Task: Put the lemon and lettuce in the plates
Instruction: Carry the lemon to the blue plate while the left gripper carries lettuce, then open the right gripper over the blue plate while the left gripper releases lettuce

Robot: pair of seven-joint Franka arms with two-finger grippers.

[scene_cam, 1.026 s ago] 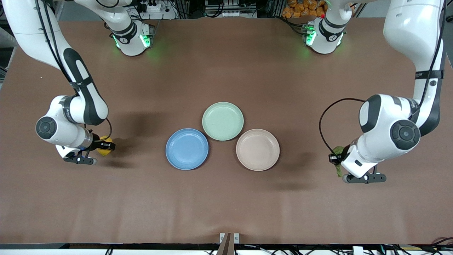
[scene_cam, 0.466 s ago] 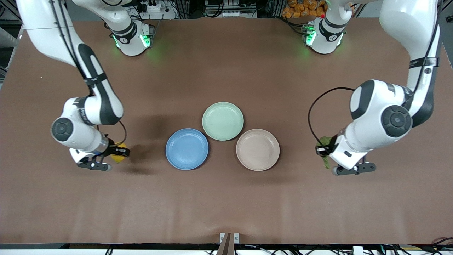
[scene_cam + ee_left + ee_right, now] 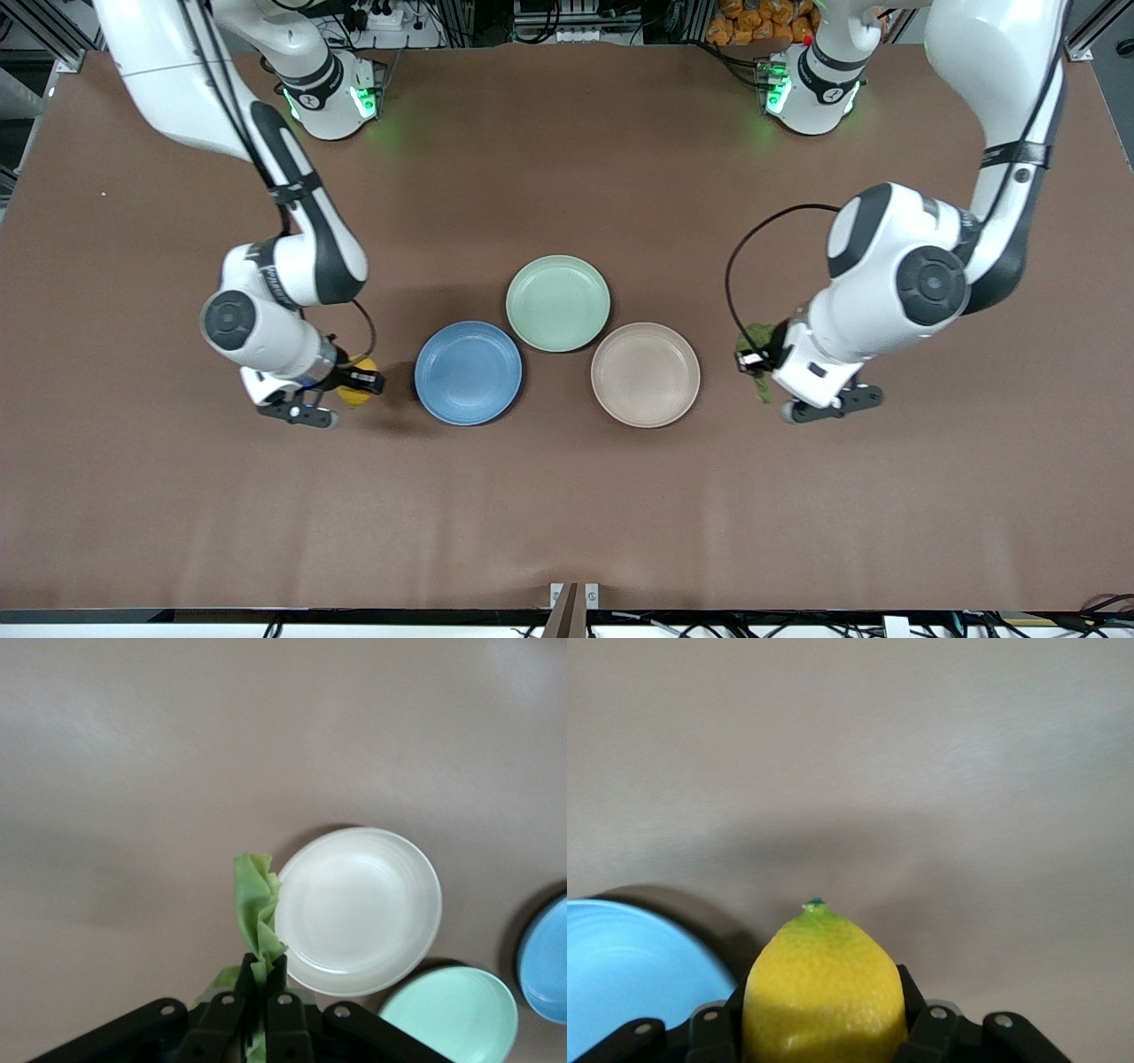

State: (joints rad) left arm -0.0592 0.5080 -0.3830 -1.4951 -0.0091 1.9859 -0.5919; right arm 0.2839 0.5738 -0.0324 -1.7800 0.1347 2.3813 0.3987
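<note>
My right gripper (image 3: 359, 383) is shut on the yellow lemon (image 3: 355, 392) and holds it above the bare table, beside the blue plate (image 3: 468, 372) toward the right arm's end. The lemon (image 3: 824, 988) fills the right wrist view between the jaws, with the blue plate's rim (image 3: 629, 974) beside it. My left gripper (image 3: 753, 361) is shut on the green lettuce (image 3: 759, 341) above the table, beside the beige-pink plate (image 3: 645, 375) toward the left arm's end. In the left wrist view the lettuce (image 3: 255, 904) hangs from my left gripper (image 3: 263, 967) at the beige-pink plate's edge (image 3: 359, 908).
A light green plate (image 3: 558, 302) sits farther from the front camera, close to both other plates; it also shows in the left wrist view (image 3: 452, 1014). The brown table (image 3: 567, 505) spreads bare around the plates. The arm bases stand along the table's top edge.
Both arms have moved inward toward the plates: the right gripper with the lemon toward the blue plate, the left gripper with the lettuce toward the beige-pink plate.
</note>
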